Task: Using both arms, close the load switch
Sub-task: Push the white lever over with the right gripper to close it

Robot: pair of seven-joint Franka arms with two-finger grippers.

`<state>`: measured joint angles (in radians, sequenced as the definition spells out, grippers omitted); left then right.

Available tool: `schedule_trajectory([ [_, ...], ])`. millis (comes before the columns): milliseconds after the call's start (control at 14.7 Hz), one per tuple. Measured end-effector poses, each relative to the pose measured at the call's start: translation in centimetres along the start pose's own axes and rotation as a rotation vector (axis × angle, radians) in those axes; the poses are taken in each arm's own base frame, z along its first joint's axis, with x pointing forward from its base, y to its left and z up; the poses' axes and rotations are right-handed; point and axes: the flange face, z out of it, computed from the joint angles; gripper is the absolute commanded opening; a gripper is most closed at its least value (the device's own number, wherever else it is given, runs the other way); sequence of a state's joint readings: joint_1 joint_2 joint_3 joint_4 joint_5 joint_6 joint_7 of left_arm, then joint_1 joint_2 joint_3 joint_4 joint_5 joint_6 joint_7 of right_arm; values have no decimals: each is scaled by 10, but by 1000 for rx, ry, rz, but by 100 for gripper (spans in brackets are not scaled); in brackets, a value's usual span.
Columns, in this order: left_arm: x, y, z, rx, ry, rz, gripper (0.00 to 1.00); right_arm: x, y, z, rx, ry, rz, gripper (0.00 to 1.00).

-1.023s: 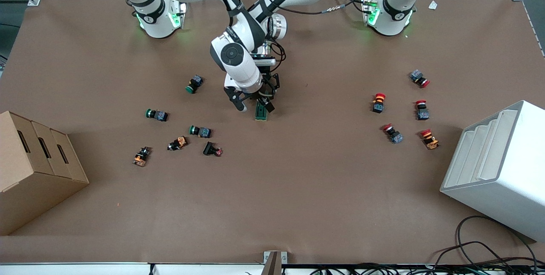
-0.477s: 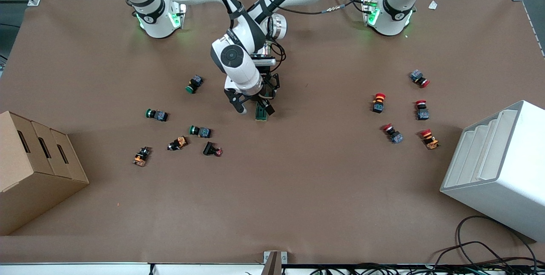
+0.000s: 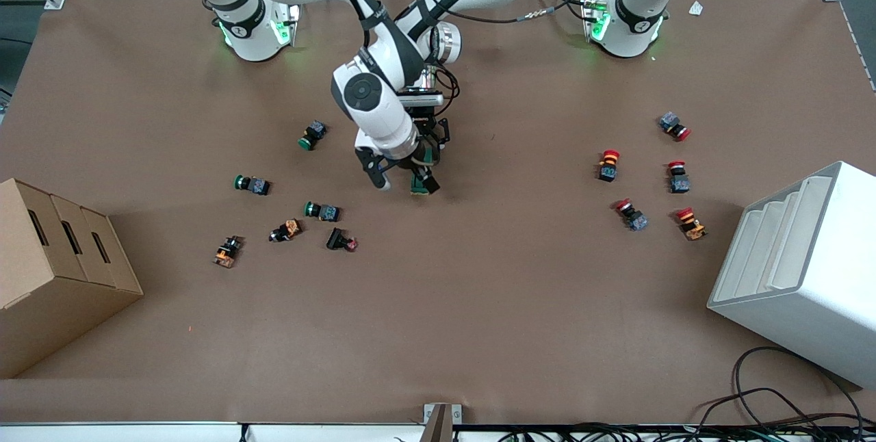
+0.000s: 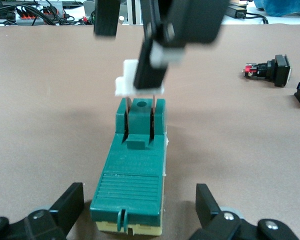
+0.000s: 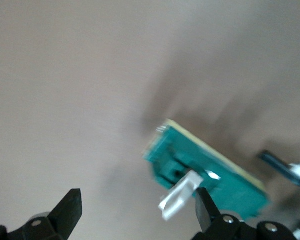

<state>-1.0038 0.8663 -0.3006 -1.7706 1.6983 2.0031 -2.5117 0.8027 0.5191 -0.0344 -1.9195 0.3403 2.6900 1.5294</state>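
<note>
The table (image 3: 479,305) is a wide flat sheet of matte brown, and my two arms meet over its middle. The load switch (image 3: 419,184) lies there, well apart from the scattered push buttons: a ribbed dark green plastic block on a cream base, with a white lever (image 4: 131,84) standing up on two thin metal blades. My left gripper (image 4: 140,212) sits low over the switch's ribbed end, fingers spread wide either side of it and clear of its sides. My right gripper (image 3: 398,176) is also spread wide, one finger (image 4: 152,65) near the lever. I judge I'm mid-close: next the lever must be pushed down while the left steadies the block.
</note>
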Motion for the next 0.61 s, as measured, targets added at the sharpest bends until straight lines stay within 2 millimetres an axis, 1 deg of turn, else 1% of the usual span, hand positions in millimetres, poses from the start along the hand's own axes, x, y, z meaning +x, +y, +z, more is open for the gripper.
schedule_trajectory([
  [68, 0, 0, 0, 0, 0, 0, 98, 5, -8, 0, 14, 1, 8, 100],
  [136, 0, 0, 0, 0, 0, 0, 98, 8, -12, 5, 16, 3, 12, 100],
  [341, 0, 0, 0, 0, 0, 0, 98, 10, -11, 24, 7, 9, 12, 100],
  [477, 0, 0, 0, 0, 0, 0, 98, 11, -10, 31, 1, 11, 13, 100],
  [614, 0, 0, 1, 1, 1, 0, 98, 13, -14, 37, 2, 14, 14, 100],
])
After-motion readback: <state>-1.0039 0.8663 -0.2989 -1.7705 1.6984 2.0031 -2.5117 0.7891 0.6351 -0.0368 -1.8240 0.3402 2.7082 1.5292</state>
